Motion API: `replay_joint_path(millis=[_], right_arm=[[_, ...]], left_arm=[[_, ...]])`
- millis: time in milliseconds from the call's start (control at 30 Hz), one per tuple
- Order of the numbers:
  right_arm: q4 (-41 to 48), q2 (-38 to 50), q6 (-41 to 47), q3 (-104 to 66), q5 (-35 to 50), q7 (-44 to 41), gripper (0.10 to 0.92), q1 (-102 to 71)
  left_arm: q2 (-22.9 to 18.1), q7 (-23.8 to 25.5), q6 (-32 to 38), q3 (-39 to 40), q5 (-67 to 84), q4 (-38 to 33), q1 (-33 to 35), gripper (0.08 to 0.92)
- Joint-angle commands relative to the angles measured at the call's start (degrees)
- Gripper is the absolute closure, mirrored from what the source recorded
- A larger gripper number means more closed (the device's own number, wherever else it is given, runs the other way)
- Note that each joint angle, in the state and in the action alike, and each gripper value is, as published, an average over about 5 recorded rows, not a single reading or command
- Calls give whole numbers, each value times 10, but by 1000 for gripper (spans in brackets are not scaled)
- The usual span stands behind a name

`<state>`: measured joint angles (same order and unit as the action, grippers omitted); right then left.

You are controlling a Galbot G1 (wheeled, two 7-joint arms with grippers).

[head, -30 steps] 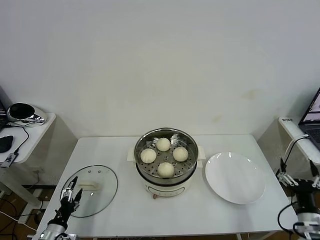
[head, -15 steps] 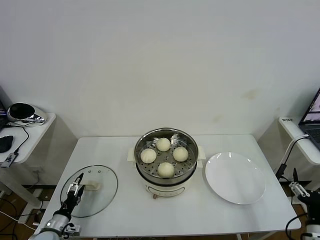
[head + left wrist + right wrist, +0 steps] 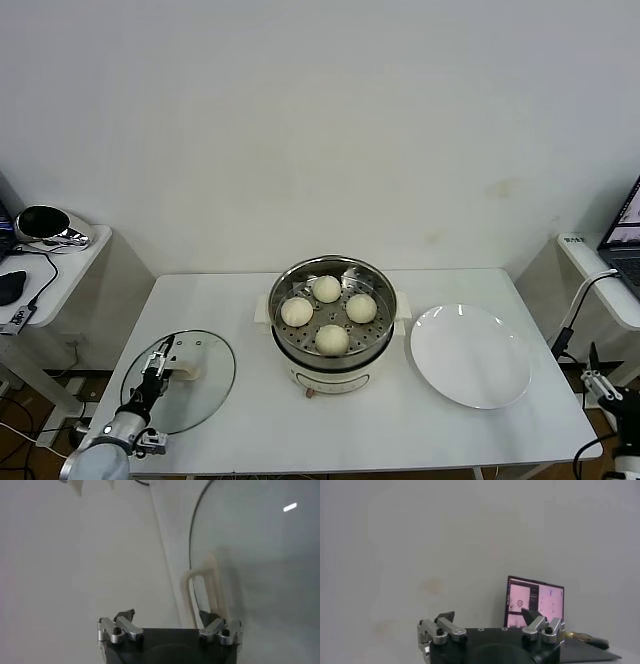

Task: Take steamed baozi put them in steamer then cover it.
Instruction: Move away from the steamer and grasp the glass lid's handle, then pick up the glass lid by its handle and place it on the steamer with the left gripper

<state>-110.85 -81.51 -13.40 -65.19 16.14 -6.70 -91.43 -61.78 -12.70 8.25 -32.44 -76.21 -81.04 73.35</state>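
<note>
I see four buns seated in the steamer. The lid lies flat on the bench. My left tool, jaws apart, straddles its handle; off-centre closure risks slip. Right tool parked, apart.

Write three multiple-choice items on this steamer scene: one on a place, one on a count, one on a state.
1. Where does the cover lie?
A. on the steamer
B. on the table, on the robot's left
C. on the plate

2. How many steamed baozi are in the steamer?
A. two
B. three
C. four

3. The plate is
A. bare
B. stacked with buns
C. under the lid

Key: 1 B, it lies flat by the left gripper; 2 C, four sit on the tray; 3 A, nothing rests on it.
</note>
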Motion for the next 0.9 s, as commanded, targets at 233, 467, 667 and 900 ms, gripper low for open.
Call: replay_joint_path(millis=[233,467,667,900], right_arm=[[0,-3,-2,3,-3,-2,203,-4],[1,1,-1,7,-9,-8,203,-5],[3,5,-2,18,-17,-10,203,-3],[2,7,-4,35,-28,-13,203,-2]], left_arm=[[4,-2,12,7,14,16,-13,467],[10,-20,14,0,52,-24,19,675],[17,-35,-27,-30,91,-103,77,835],[27,-9,-174,-68,157,-261,152,862]])
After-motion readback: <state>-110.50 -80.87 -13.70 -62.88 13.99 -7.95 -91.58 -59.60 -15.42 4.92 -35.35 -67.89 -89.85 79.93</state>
